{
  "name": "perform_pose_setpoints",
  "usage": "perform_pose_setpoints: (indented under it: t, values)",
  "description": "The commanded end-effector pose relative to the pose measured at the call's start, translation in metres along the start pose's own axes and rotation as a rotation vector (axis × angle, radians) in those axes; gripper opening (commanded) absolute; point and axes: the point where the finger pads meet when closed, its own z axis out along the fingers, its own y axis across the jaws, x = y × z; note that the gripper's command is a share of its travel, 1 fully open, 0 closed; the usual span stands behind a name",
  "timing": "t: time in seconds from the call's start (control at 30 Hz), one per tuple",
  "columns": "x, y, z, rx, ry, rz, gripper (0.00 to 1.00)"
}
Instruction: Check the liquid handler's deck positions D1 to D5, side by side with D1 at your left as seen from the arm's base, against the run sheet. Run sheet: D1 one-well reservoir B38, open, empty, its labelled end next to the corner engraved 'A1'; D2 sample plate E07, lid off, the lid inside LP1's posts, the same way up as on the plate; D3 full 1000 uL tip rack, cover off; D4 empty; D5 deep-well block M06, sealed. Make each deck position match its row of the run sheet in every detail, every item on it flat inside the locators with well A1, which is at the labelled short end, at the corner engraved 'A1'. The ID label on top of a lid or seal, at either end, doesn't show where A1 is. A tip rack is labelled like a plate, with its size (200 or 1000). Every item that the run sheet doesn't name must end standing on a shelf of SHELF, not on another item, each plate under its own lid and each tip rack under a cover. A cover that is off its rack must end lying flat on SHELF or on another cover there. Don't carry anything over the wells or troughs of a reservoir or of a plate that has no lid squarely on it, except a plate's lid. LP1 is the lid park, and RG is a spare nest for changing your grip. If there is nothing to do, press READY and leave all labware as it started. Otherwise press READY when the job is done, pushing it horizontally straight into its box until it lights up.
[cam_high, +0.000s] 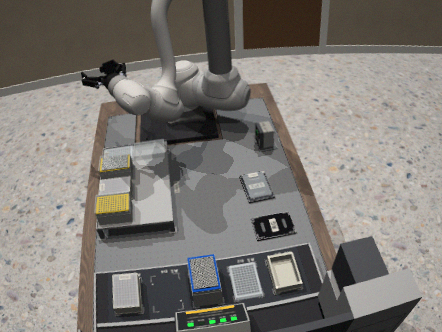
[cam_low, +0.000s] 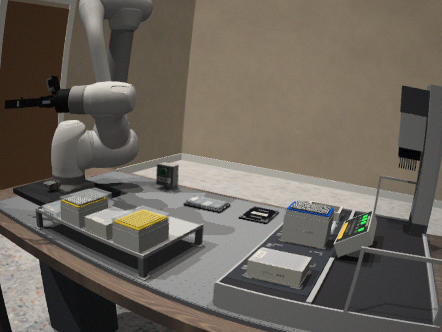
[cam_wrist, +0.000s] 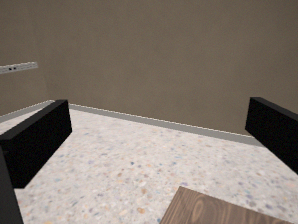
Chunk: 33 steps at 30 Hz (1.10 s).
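Our gripper hangs released and wide apart, holding nothing, out past the table's back corner, well apart from the deck. On the deck we see a blue-rimmed tip rack in the middle, with a cream reservoir and an unlidded sample plate on one side of it and a deep-well block at the other end. Two yellow-topped racks stand on the shelf.

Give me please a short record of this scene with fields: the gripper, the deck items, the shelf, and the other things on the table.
gripper: open, holds nothing, stretched out past the table edge, away from the deck
deck, top view left to right: white block; bare position; blue-rimmed tip rack; plate with open wells; open cream reservoir
shelf: two yellow-rimmed racks, a white box between them
table middle: clear plate lid on a nest; black nest
button box: near the arm's base
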Motion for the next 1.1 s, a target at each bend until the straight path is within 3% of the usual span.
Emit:
perform_pose_setpoints:
  t: [0.0,0.53,0.57,1.03,1.07]
  values:
    - [0.000,0.000,0.000,0.000,0.000,0.000,1.00]
    - [0.000,0.000,0.000,0.000,0.000,0.000,1.00]
    - [-0.002,0.000,-0.006,0.015,-0.008,-0.019,0.79]
    - [-0.011,-0.005,-0.076,0.207,-0.067,-0.214,0.79]
    - [-0.011,-0.005,-0.076,0.207,-0.067,-0.214,0.79]
